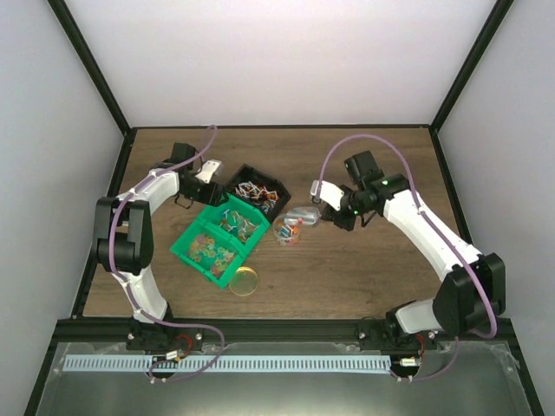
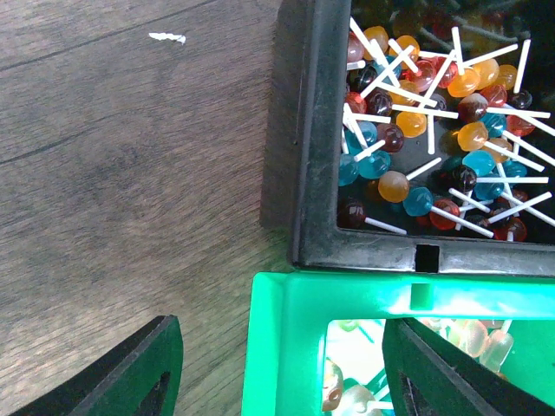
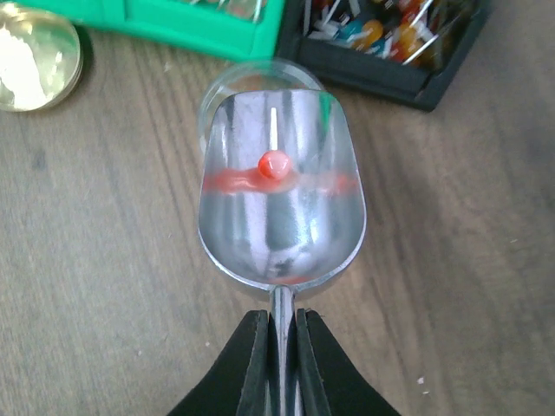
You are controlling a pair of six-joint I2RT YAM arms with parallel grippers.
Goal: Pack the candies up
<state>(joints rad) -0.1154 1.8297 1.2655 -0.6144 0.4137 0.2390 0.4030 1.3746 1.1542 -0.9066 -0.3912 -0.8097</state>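
The candies are tiny lollipops in mixed colours with white sticks, piled in a black bin. More pale candies lie in the green bin beside it. My left gripper stands open over the green bin's corner, one finger outside its wall and one inside, with nothing held. My right gripper is shut on the handle of the silver scoop. One red candy rests in the scoop. The scoop's tip hangs over a clear jar that holds some candies.
A round gold lid lies on the wooden table in front of the green bin. The black bin touches the green bin's far corner. Black frame posts and white walls enclose the table.
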